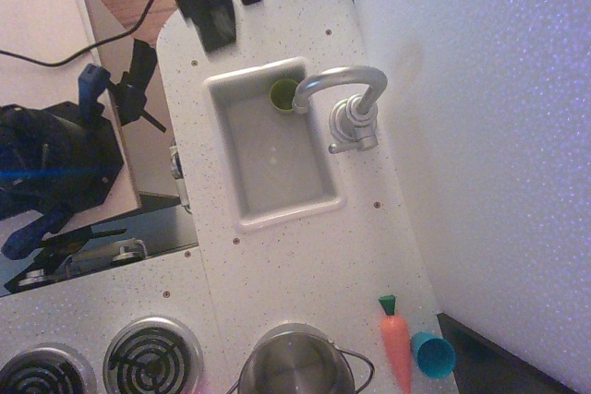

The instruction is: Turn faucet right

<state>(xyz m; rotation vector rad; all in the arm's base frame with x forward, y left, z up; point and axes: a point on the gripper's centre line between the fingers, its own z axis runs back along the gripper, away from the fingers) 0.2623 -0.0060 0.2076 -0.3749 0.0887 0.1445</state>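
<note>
Gripper (208, 16), a dark, blurred assembly at the top edge of the view, sits over the far end of the white speckled surface (305, 256); whether its jaws stand wide or narrow cannot be told, and it holds nothing visible. The matte silver-grey toy faucet (349, 103) stands on the rim beside the grey rectangular sink basin (277, 200), on the side toward the white foam wall (489, 136). Its arched spout reaches from the round base out over the basin, ending above a small green cup (283, 95) in the basin's far corner; a short lever projects from the base. The faucet lies well apart from the gripper, down-frame and toward the wall. The spout's long axis runs across the frame, so the judged approach is along that line to the arch. No contact is made; the turn is not yet begun.
</note>
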